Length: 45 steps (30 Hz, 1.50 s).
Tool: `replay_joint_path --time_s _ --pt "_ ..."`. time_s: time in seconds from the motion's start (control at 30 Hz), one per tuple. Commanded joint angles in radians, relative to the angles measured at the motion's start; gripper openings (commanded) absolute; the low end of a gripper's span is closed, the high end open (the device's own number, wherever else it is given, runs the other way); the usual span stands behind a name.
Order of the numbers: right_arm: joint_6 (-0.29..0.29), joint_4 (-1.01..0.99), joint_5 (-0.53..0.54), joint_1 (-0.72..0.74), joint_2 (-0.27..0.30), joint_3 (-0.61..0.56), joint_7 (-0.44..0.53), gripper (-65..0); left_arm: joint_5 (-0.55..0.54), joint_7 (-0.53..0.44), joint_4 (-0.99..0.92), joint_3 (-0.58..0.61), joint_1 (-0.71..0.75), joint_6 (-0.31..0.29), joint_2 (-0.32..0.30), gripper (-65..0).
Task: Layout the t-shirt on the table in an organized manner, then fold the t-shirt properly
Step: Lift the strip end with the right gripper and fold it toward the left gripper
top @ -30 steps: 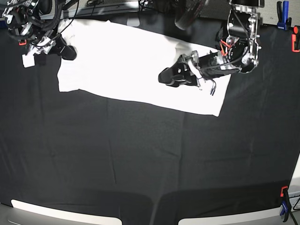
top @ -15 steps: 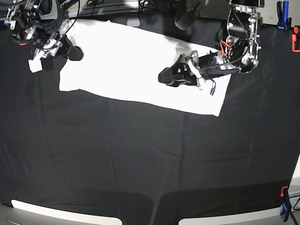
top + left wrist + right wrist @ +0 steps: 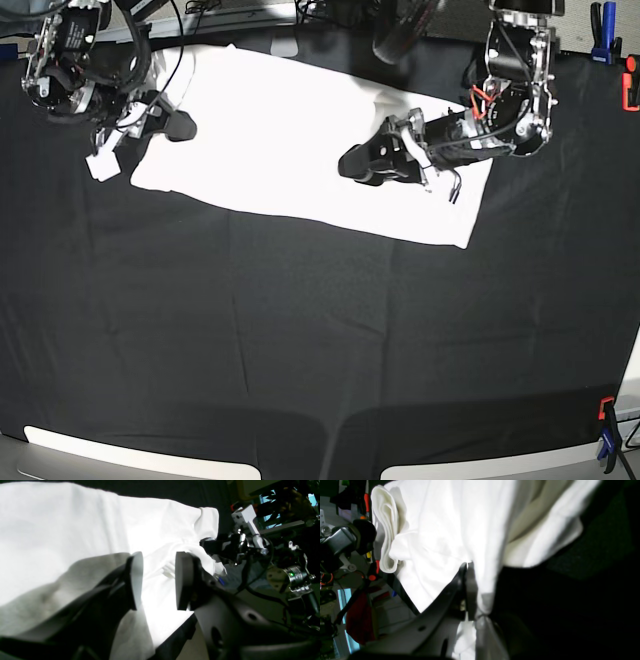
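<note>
Since a second ago my right gripper (image 3: 183, 127) has slid inward along the shirt (image 3: 300, 140) edge and clamped a fold of it; the cloth has bunched. Left gripper (image 3: 158, 580) hovers part-open, empty, over the shirt, which lies flat on the table (image 3: 300, 340); I judge this a sleeve fold starting

Both arms are showing bare silver metal frames wrapped in looping black cables. The left arm (image 3: 515, 90) is carrying a small twist of red wire. The left gripper (image 3: 158, 580) is wearing matte black fingers (image 3: 183, 580) with flat pads, possibly rubber-faced.
</note>
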Motion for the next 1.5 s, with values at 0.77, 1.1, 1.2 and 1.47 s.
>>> replay_joint_path --time_s 0.77,1.1,1.2,1.47 --pt "-0.002 0.003 -0.177 0.435 0.248 0.169 -0.113 -65.0 -0.189 -0.001 0.069 -0.002 -0.027 -0.035 0.003 -45.1" --pt "-0.002 0.003 -0.172 0.511 0.160 0.054 -0.114 -65.0 -0.189 -0.001 0.069 -0.002 -0.027 -0.035 0.003 -45.1" --pt "-0.002 0.003 -0.171 0.512 0.106 0.005 -0.114 -65.0 -0.189 0.000 0.069 -0.002 -0.026 -0.035 0.003 -45.1" --pt "-0.017 0.069 -0.172 0.510 -0.023 -0.080 -0.150 -65.0 -0.189 0.006 0.069 -0.002 -0.027 -0.035 0.003 -45.1"
